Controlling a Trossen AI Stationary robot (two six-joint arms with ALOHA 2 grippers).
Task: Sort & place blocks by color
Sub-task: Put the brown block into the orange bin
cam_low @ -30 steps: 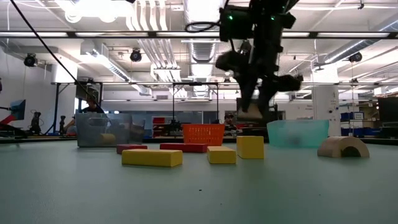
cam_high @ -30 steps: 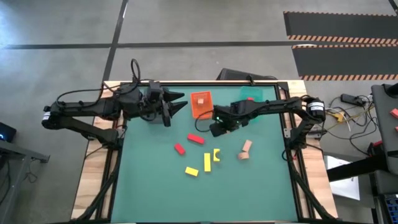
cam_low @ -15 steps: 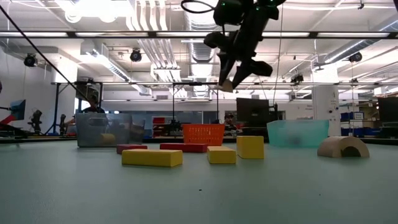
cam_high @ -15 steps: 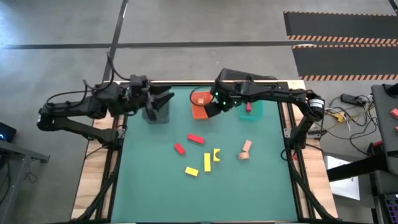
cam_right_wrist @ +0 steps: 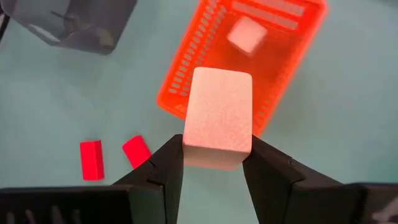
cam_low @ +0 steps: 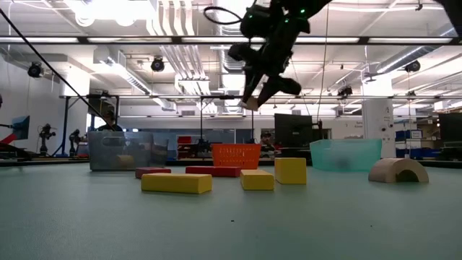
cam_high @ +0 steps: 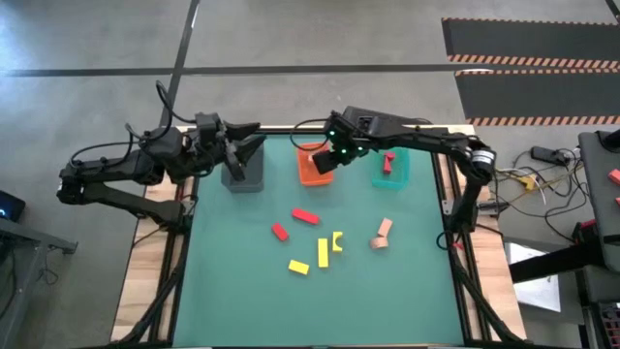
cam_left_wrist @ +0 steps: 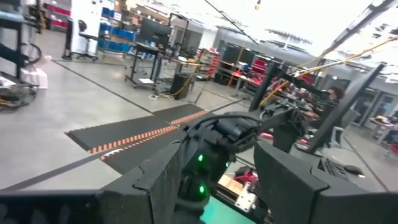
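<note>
The right pincer (cam_right_wrist: pixel 214 163) is clenched on a pale block (cam_right_wrist: pixel 219 118), holding it by its 2 flat sides, up in the air over the orange tray (cam_right_wrist: pixel 297 62) near the top middle of the high view. 1 more pale block (cam_right_wrist: pixel 247 34) already lies in that tray. The block looks light, hard and smooth, so flat sides are the best place to hold it. The left pincer (cam_high: pixel 242 145) waits, half open, above the grey tray (cam_high: pixel 244 177) at the upper left. Red (cam_high: pixel 304 216) and yellow blocks (cam_high: pixel 323 253) lie on the green bench (cam_high: pixel 232 291).
</note>
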